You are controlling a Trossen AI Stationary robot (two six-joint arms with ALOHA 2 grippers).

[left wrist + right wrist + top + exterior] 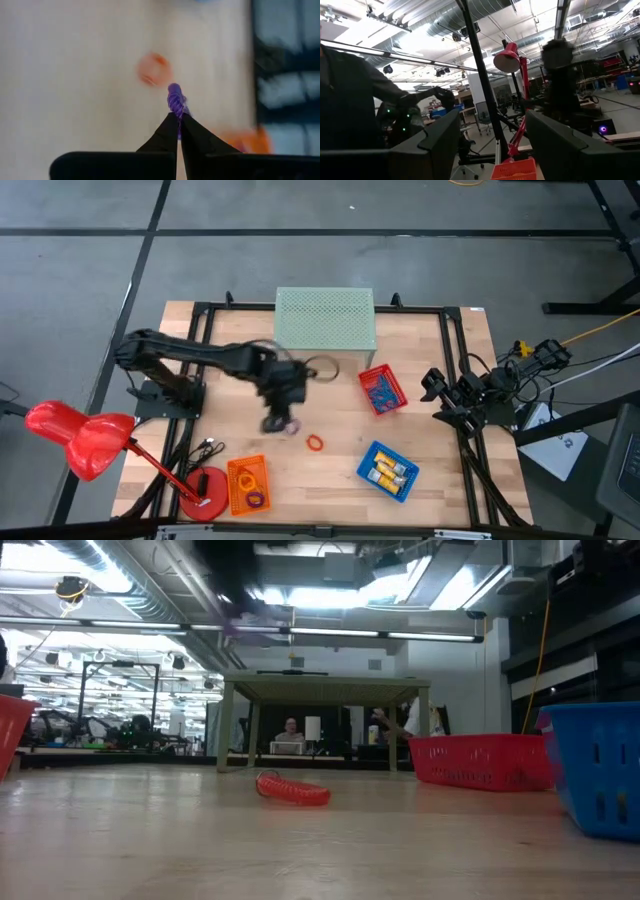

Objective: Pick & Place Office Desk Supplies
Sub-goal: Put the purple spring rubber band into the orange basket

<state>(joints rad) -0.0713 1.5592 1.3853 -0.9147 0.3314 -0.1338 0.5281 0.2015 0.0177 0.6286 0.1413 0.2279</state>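
One purple ring [175, 100] is pinched in my closed left hand [179, 117] above the counter [330, 455], clear of the red ring [315, 443], probably for the orange basket [247, 484]; my open right hand waits aside.

Pale wood desk [330, 395], matt, in jointed planks. Perforated plastic baskets: red [382, 391], blue [388, 471], orange [247, 485]. Ribbed coil texture on purple ring [176, 100], pinched by matt black fingers [165, 135]. Glossy red lamp [78, 438]. Smooth grey floor [300, 230].
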